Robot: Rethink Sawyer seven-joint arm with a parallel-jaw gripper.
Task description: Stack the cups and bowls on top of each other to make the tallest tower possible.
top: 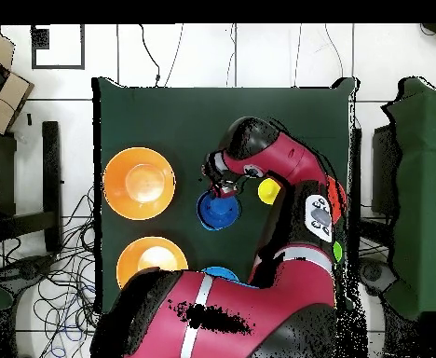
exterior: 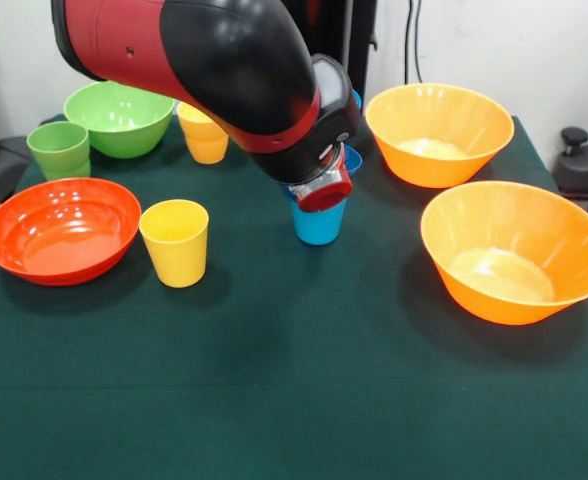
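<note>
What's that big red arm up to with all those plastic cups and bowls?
The arm's gripper is down over a light blue cup in the middle of the green table; whether it is gripping the cup cannot be made out. Around it sit two large orange bowls, a red-orange bowl, a green bowl, a green cup and two yellow cups, all separate. No tower is visible yet.

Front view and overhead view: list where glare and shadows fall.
Front view: bright glare patches lie inside both large orange bowls and on the red-orange bowl; the near yellow cup casts a soft shadow on the green tablecloth. Overhead view: a pale sheen sits in the orange bowls, and the arm hides much of the cloth.
</note>
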